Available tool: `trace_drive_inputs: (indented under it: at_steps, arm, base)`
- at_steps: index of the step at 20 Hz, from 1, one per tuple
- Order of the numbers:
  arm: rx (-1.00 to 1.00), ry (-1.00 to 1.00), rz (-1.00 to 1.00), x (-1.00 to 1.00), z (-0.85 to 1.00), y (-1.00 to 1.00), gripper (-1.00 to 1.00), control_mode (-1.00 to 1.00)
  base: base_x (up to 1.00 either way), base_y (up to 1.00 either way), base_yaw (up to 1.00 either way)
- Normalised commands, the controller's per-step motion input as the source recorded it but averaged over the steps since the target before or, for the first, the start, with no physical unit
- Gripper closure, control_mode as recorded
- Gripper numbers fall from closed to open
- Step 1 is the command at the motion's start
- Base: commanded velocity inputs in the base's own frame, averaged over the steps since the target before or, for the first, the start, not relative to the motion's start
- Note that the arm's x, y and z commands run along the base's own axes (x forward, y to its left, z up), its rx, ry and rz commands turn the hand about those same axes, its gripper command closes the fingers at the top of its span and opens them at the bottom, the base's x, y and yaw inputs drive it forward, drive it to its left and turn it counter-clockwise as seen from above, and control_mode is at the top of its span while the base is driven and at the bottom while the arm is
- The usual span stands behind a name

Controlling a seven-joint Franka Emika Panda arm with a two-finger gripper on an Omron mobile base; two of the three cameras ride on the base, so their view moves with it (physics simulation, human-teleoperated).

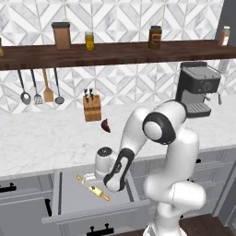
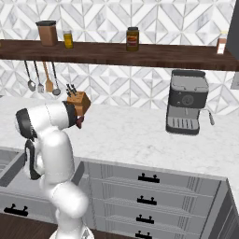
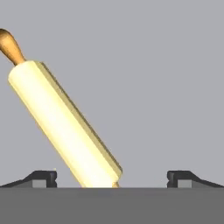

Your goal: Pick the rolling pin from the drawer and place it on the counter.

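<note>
The wide grey drawer (image 1: pixel 69 196) stands pulled out below the white marble counter (image 1: pixel 46 136). On its flat floor lies the rolling pin (image 1: pixel 93 188), pale yellow with orange-tan handles, set at a slant. My gripper (image 1: pixel 92 177) reaches down into the drawer just above the pin. In the hand view the rolling pin (image 3: pixel 61 122) runs from the upper left down between my two fingertips (image 3: pixel 43 178), which stand wide apart on either side. My gripper (image 3: pixel 112 179) is open and not touching the pin. From the right base view my arm covers most of the drawer (image 2: pixel 11 169).
On the counter stand a knife block (image 1: pixel 92 109), a small dark red object (image 1: pixel 105 125) and a coffee machine (image 1: pixel 198 90). Utensils (image 1: pixel 37 87) hang under the dark wooden shelf (image 1: pixel 115 53) with jars. Closed narrower drawers (image 2: pixel 149 178) lie to the right.
</note>
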Motion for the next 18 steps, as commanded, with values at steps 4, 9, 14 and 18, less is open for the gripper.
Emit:
trace_drive_inputs:
  at_steps: [4, 9, 14, 18]
  arm:
    - [-0.12, 0.06, 0.0, 0.33, -0.52, 0.51, 1.0, -1.0]
    - [-0.22, 0.13, 0.04, -0.22, -0.73, 0.95, 1.0, -1.0]
    - [-0.06, 0.03, 0.01, -0.19, 0.23, 0.18, 1.0, -1.0]
    - [0.0, -0.03, 0.09, -0.26, 1.0, -0.14, 1.0, -1.0]
  base:
    - [0.0, 0.0, 0.0]
    - [0.0, 0.0, 0.0]
    - [0.0, 0.0, 0.0]
    - [0.0, 0.0, 0.0]
